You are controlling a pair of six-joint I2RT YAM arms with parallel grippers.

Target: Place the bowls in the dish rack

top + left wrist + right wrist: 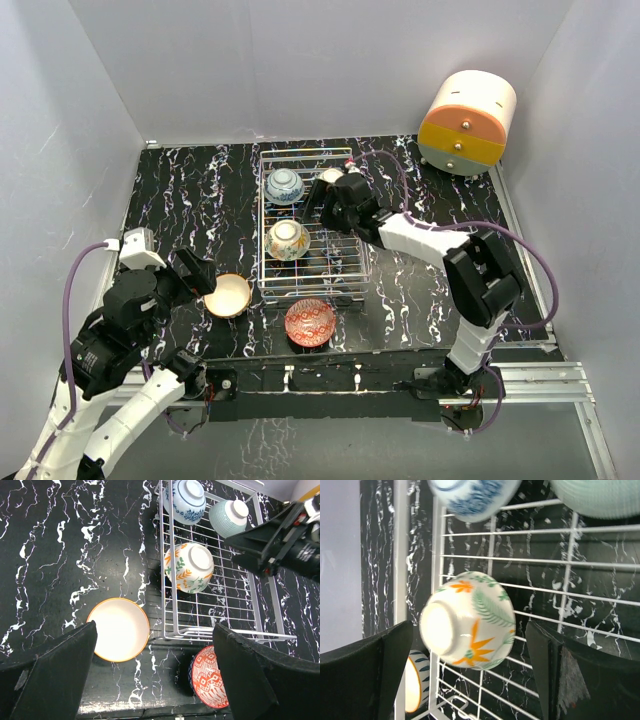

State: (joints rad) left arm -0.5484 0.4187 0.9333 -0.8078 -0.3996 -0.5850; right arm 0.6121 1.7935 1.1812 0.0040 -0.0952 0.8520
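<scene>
Left pincer (195, 272) of mine hangs open over the near left of the table (190, 190), its fingers (55, 670) spread wide with nothing between them. Under it the cream bowl (119, 629) sits upright on the table, just beside the near left corner of the rack (235, 615); I cannot tell whether the two touch. The red bowl (210, 677) sits upright on the table too, just in front of the rack's near edge.

My right pincer (335, 198) is open as well. It reaches over the far right part of the rack, and its fingers (365, 675) stand well apart and grip nothing.

Three bowls lie in the rack, each with its foot turned up. The blue bowl (285, 185) is at the far left. The mint bowl (227, 517) is just beside it at the far right, partly hidden under my right pincer from above. The leafy bowl (467, 620) lies nearer, on the left side toward the middle, and is tilted. From my right wrist it shows between the two fingers, apart from both.

A drawer unit (465, 120) stands at the far right, well apart from the rack.
</scene>
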